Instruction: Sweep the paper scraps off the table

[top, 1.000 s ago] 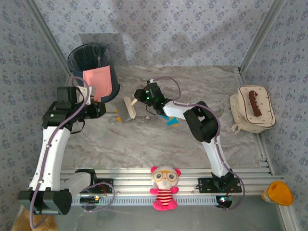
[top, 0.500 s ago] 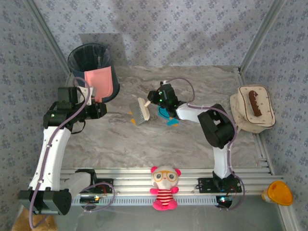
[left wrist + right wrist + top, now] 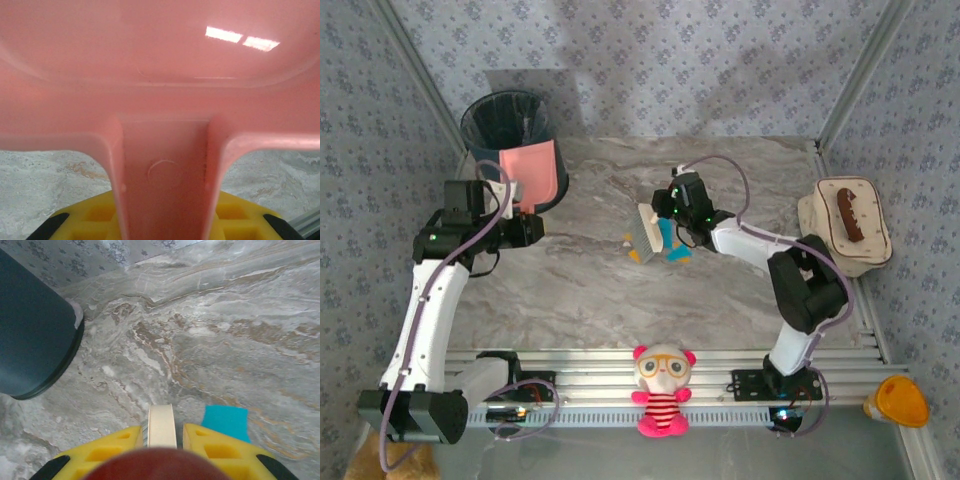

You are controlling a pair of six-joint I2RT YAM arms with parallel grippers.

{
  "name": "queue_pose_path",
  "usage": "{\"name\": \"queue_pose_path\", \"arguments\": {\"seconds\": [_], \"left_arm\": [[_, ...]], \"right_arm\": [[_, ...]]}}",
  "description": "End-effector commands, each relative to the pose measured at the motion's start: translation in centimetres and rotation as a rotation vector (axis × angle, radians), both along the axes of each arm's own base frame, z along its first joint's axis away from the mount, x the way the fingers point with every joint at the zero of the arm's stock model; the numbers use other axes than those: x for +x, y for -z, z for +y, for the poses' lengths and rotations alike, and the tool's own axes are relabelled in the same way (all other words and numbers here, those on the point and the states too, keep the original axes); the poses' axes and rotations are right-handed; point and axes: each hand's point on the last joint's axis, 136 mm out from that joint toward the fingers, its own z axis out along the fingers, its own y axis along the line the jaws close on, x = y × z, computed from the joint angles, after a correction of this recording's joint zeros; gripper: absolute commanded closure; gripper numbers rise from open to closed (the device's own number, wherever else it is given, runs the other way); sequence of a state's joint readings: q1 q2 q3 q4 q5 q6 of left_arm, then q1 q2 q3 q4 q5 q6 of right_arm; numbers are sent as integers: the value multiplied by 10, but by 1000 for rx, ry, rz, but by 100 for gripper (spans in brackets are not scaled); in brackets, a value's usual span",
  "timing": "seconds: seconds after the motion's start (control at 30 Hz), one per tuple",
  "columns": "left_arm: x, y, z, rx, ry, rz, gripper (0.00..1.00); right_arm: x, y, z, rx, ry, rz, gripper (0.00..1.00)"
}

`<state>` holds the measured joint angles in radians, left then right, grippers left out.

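Gripping a smooth pink plastic dustpan [image 3: 532, 172] by its flat handle, the left claw [image 3: 523, 226] is closed tight beside the dark round bin [image 3: 495, 115]. The right claw [image 3: 161, 440] is clamped on a brush's [image 3: 647, 228] cream handle over the veined marble desk [image 3: 580, 290]. Flat cyan and orange scraps [image 3: 672, 250] lie just beside the brush, one cyan piece close by that claw's yellow fingers [image 3: 220, 450].

Marble table [image 3: 570, 290] with paper scraps [image 3: 676, 252], bin [image 3: 506, 118], pouch [image 3: 844, 232]
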<state>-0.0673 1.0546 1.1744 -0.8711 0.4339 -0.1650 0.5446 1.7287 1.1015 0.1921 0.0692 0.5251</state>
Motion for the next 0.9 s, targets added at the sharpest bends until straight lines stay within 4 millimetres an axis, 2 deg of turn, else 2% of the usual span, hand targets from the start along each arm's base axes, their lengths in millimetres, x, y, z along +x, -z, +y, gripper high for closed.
{"name": "queue_pose_path", "arguments": {"seconds": [0.0,0.17,0.37,0.43,0.63,0.77,0.87], "left_arm": [[-1,-2,-8,-9,45,-14,100],[-3,1,-13,-1,68,-3,100],[-6,9,-23,30,122,27,100],[-7,13,-28,52,152,34,100],[-16,31,-42,144,271,82,100],[-26,53,-48,250,370,157,100],[-34,67,-53,321,443,209,100]], "right_arm": [[-10,4,-28,-152,34,5,100],[-15,-6,-43,-208,68,-6,100],[-22,-16,-50,-212,77,-18,100],[-25,-24,-45,-167,45,-35,100],[-35,-69,-36,-33,-47,-135,100],[-43,-84,-53,-24,-17,-164,100],[-50,-85,-74,-57,38,-167,100]]}}
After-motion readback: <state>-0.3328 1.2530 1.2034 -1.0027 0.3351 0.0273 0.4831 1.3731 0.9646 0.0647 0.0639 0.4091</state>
